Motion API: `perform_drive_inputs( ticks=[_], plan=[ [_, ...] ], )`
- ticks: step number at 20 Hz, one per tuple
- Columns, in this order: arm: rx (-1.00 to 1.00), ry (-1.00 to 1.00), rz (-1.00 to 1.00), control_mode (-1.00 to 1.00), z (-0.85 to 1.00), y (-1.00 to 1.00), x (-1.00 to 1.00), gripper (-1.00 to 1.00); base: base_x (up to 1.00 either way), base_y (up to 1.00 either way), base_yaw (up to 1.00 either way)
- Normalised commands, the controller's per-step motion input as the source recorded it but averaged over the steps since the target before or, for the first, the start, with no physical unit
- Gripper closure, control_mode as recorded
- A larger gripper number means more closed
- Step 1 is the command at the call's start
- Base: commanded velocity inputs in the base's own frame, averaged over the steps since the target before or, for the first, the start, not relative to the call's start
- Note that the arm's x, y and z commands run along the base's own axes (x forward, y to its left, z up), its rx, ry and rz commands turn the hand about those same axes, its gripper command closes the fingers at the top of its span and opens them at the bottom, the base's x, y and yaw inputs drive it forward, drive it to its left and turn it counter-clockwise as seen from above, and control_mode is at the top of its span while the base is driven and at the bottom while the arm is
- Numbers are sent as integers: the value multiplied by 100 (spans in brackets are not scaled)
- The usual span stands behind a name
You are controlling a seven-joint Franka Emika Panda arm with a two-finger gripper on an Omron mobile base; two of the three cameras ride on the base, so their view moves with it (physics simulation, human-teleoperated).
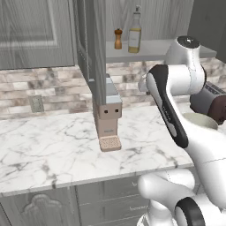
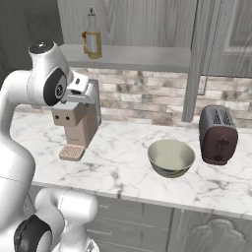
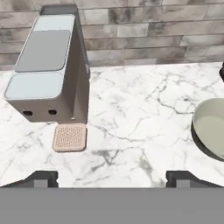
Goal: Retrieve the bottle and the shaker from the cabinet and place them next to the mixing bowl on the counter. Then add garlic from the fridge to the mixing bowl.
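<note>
The cabinet [image 1: 95, 48] stands open, and on its shelf [image 2: 138, 58] are the tall clear bottle [image 1: 135, 33] [image 2: 92, 37] and, to its left, the small brown shaker [image 1: 118, 39]. On the marble counter sits the pale green mixing bowl [image 2: 171, 157], which also cuts the right edge of the hand view [image 3: 211, 127]. My gripper [image 3: 112, 178] is open with nothing between its fingertips [image 3: 41, 177]. It hangs above the counter, near the top of the coffee machine and well below the shelf. The garlic and the fridge are out of view.
A beige coffee machine [image 2: 76, 125] [image 1: 108, 114] [image 3: 48, 70] stands on the counter under the open left door. A dark red toaster [image 2: 218, 134] is right of the bowl. The open right door's edge [image 2: 197, 59] hangs above the bowl. A brick backsplash lines the wall.
</note>
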Motion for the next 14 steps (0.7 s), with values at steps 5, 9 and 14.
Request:
perform_drive_inputs(
  ticks=[5, 9, 14],
  plan=[
    [0, -21, -1, -100, 70, 0, 0, -100, 0, 0, 0],
    [5, -10, 9, -100, 51, -1, -9, -100, 0, 0, 0],
    [2, -8, 25, -100, 28, -6, -2, -100, 0, 0, 0]
  ],
)
